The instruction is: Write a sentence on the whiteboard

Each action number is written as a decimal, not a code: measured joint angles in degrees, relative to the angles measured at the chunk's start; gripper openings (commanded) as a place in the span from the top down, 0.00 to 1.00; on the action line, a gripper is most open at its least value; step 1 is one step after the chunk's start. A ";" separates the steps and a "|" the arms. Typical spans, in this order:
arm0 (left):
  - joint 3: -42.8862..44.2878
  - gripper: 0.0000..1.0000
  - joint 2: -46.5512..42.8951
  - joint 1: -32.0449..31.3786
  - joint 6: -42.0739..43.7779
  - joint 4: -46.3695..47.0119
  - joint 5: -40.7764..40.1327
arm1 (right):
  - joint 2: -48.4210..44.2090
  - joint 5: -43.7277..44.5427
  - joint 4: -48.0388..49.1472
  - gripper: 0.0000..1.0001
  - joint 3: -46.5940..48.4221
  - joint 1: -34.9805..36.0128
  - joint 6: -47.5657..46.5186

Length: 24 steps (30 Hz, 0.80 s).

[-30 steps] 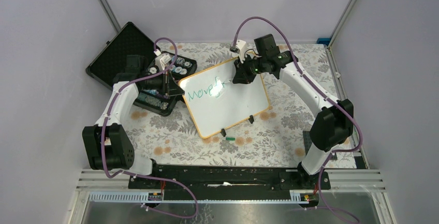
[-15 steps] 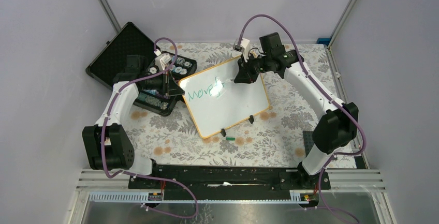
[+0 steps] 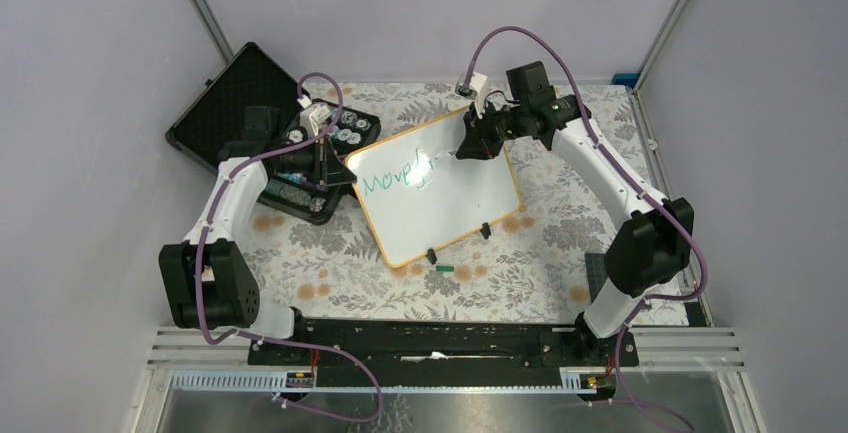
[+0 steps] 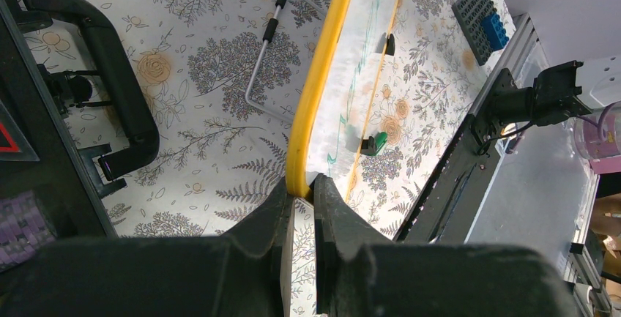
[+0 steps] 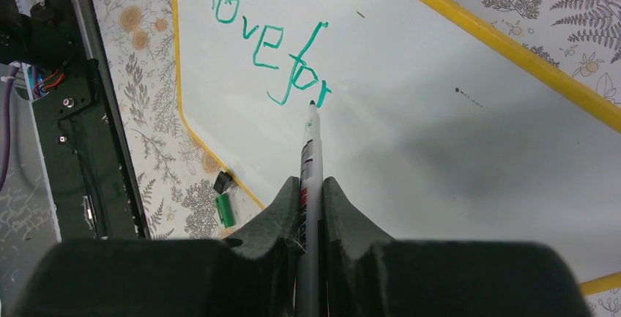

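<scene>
Left gripper (image 4: 302, 185) pinches the whiteboard (image 4: 322, 75) by its yellow rim, a sound hold, since the board looks light, stiff and slick. Right gripper (image 5: 310, 185) clamps the marker (image 5: 310, 138), its tip just ahead at the sentence (image 5: 256, 39), which so far reads "Movefor".

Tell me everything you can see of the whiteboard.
The whiteboard is a glossy white rectangle with a thin yellow rim, rounded corners and two black clip feet on its near edge. It stands tilted on the floral table. Green writing reads "Movefor". The left claw pinches its rim; the right claw's marker tip meets it by the last letter.
</scene>
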 measured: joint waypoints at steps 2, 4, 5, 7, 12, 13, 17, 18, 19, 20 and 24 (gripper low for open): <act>0.00 1.00 0.00 0.00 0.00 0.00 -0.02 | 0.00 0.42 0.00 1.00 0.00 0.07 0.00; 0.00 1.00 0.00 0.00 0.00 0.00 -0.02 | 0.00 1.33 0.02 1.00 0.00 0.24 -0.02; 0.00 1.00 0.00 0.00 0.00 0.00 -0.02 | 0.00 1.66 0.02 1.00 0.00 0.35 -0.02; 0.00 1.00 0.00 -0.02 0.00 0.00 -0.02 | 0.00 2.64 0.04 1.00 0.00 0.59 -0.09; 0.00 1.00 -0.02 -0.04 0.00 0.00 -0.09 | 0.00 4.17 0.15 1.00 0.00 1.14 -0.20; 0.00 1.00 -0.02 -0.07 0.00 0.00 -0.09 | 0.00 4.37 0.20 1.00 0.00 1.16 -0.20; 0.00 1.00 -0.02 -0.11 0.00 0.00 -0.17 | 0.02 5.03 0.28 1.00 0.00 1.25 -0.20; 0.00 1.00 -0.02 -0.11 0.00 0.00 -0.17 | 0.02 5.29 0.31 1.00 0.00 1.31 -0.20; 0.00 1.00 -0.04 -0.11 0.00 0.00 -0.17 | 0.09 5.53 0.33 1.00 0.00 1.38 -0.20; 0.00 1.00 -0.04 -0.11 0.00 0.00 -0.20 | 0.15 5.64 0.39 1.00 0.00 1.49 -0.20; 0.00 1.00 -0.04 -0.11 0.00 0.00 -0.20 | 0.66 5.84 0.42 1.00 0.00 1.88 -0.17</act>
